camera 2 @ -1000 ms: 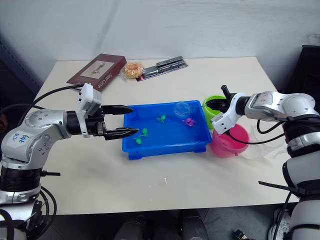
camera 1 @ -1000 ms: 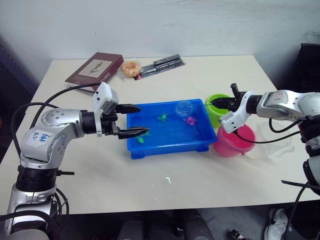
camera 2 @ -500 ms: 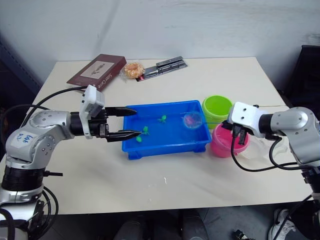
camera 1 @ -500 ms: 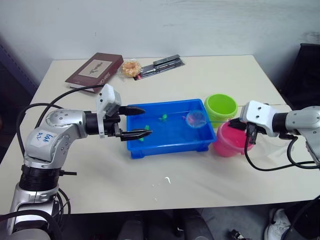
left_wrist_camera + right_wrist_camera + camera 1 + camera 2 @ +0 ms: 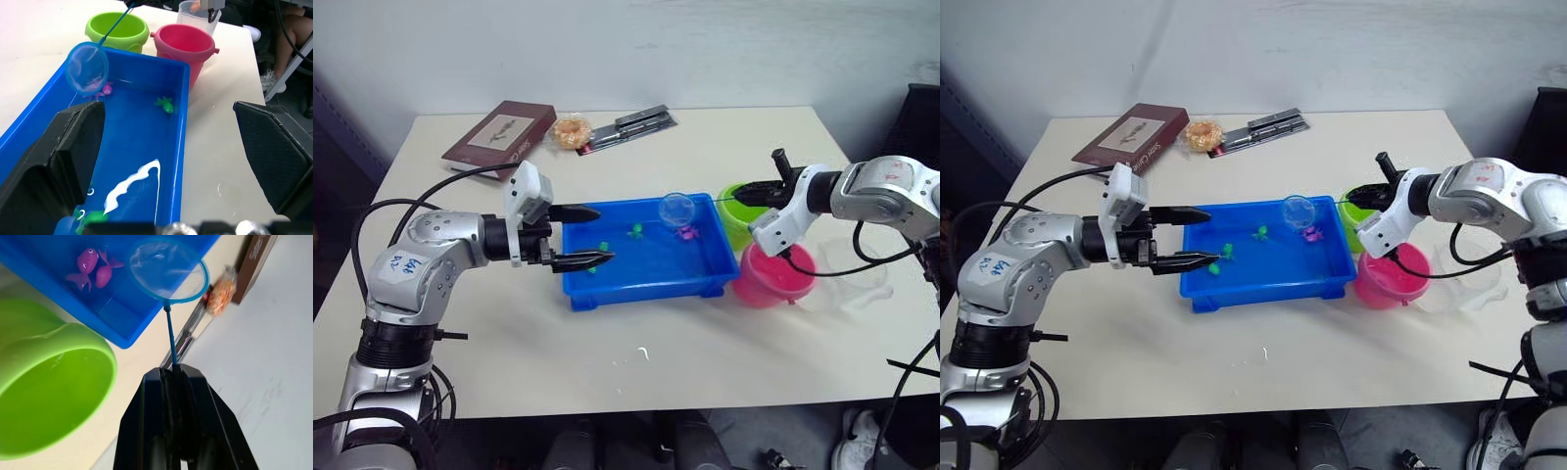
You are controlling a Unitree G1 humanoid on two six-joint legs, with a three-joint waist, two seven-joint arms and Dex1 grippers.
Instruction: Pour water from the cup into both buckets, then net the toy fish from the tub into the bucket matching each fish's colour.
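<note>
The blue tub (image 5: 646, 290) holds water, two pink fish (image 5: 88, 262) near its right end and green fish (image 5: 632, 231) further left. My right gripper (image 5: 749, 198) is shut on the thin handle of the net (image 5: 676, 208). The hoop hangs above the tub's far right part, beside the pink fish, and looks empty. The green bucket (image 5: 736, 217) with water stands under that gripper, and the pink bucket (image 5: 771, 276) is just in front of it. The clear cup (image 5: 857, 279) lies right of the pink bucket. My left gripper (image 5: 592, 235) is open, its fingers straddling the tub's left rim.
A dark red book (image 5: 499, 135), an orange snack packet (image 5: 571, 132) and some dark flat items (image 5: 631, 127) lie at the back of the table. A few water drops (image 5: 641, 352) sit in front of the tub.
Half a second ago the net was low in the tub's right end with the right arm pulled back. Now the net is raised again and the gripper is over the green bucket. The left gripper barely moved.
</note>
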